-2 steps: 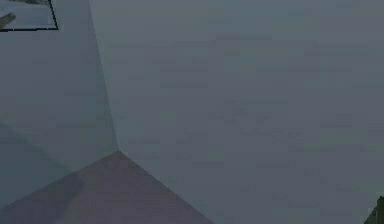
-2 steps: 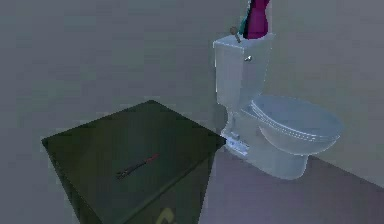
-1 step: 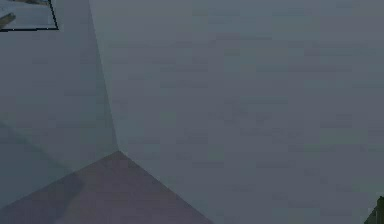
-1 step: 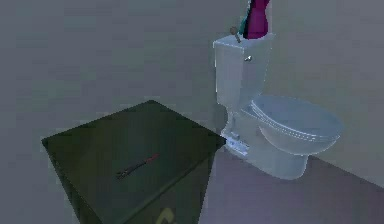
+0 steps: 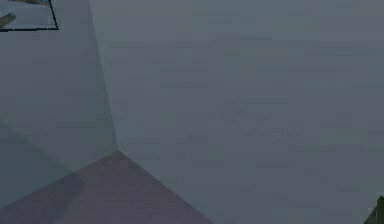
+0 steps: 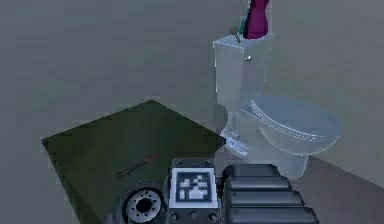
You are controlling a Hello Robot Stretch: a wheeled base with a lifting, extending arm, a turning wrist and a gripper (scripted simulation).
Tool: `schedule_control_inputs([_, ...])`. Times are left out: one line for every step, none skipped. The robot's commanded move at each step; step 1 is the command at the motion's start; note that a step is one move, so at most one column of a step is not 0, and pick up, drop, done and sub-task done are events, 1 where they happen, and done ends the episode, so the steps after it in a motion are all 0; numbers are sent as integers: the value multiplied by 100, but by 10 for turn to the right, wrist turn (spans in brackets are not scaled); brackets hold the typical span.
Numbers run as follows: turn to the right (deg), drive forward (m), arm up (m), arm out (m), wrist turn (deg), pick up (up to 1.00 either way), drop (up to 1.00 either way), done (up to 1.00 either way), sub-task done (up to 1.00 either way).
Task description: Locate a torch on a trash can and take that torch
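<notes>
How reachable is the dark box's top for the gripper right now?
Probably yes: the box lies just beyond the gripper with nothing standing between them, and the toilet stands off to the side. Whether the arm sits high enough I cannot tell.

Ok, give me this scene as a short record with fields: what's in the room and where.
toilet: white toilet, lid looks down, arm side view's right
on the tank: magenta item, upright, too small to name
box: dark olive box, flat top, left of the toilet
wall: framed picture, forward view's top left corner
floor: brownish floor, meeting two grey walls
</notes>
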Motion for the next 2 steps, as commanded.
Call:
schedule_control_inputs([0,0,0,34,0,0,0,0,0])
schedule_control_inputs([0,0,0,0,450,0,0,0,0])
